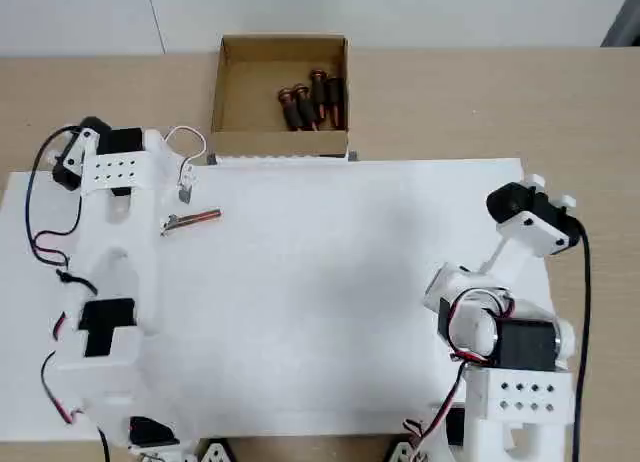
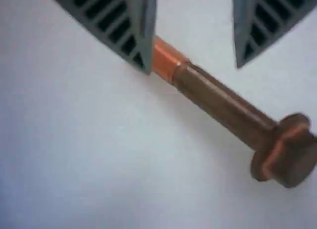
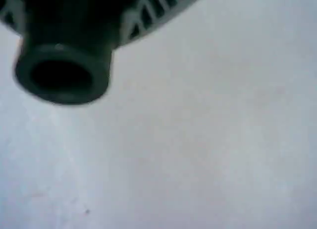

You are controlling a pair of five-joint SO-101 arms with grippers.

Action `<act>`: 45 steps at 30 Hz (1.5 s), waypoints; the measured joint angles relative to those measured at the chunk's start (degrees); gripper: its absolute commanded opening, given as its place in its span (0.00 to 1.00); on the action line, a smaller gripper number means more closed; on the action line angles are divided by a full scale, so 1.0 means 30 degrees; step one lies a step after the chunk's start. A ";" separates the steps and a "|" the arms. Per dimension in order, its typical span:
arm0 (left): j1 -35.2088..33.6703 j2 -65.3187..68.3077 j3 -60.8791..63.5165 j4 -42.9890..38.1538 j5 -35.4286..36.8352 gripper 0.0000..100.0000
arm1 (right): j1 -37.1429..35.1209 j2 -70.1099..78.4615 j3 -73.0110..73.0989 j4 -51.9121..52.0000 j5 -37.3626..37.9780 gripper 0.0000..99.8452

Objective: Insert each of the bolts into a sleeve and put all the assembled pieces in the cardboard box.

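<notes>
Pale wooden surface spread with a white sheet. From above: cardboard box at the far edge, left of centre, with a few dark assembled pieces already lying toward its right side. At the far left of the sheet, on the near side of the box, one loose bolt lying flat, with the left arm bent over it. Well apart at the right, the right arm folded over the sheet, probably parked clear of the pickup. From the left wrist: left pincer spread wide above the bolt's narrow end, one finger overlapping the orange band, the other off to the side. Flanged head pointing away and left free, likely for a grip that leaves the shank end ready for a sleeve. Nothing clamped yet. From the right wrist: right pincer apparently closed on a dark sleeve, lifted above bare sheet, open bore turned outward, seemingly offered for the bolt.
</notes>
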 measured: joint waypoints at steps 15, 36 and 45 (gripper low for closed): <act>-0.0527 0.2784 -0.1582 -0.0117 0.0000 0.11 | 0.0059 -0.0029 0.0615 0.0000 0.0000 0.00; 0.1377 0.4044 -0.6564 0.3663 -0.0029 0.11 | 0.0059 -0.0029 0.0615 -0.0029 0.0000 0.00; 0.1377 0.4161 -0.8352 0.6037 -0.0029 0.11 | 0.0029 -0.0029 0.0615 -0.0029 0.0000 0.00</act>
